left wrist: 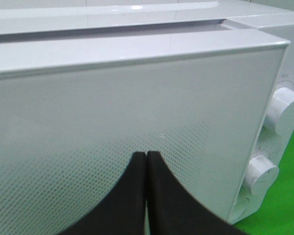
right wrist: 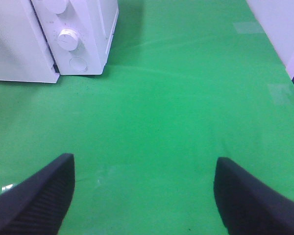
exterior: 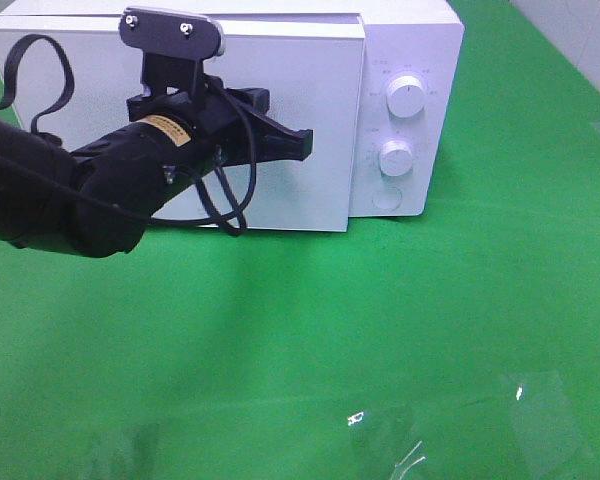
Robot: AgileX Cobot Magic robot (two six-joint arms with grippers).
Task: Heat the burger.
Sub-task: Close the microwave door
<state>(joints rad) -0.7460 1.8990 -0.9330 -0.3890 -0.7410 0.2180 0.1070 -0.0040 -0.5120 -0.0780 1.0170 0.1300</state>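
White boxy microwave: glossy, smooth plastic-looking casing; door finely dot-patterned. Green table covering: matt, cloth-like, faintly creased.

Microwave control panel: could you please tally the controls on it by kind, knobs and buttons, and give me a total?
Knobs: 2, the upper knob and the lower knob.
Buttons: 1, the round button below the knobs.
Total: 3.
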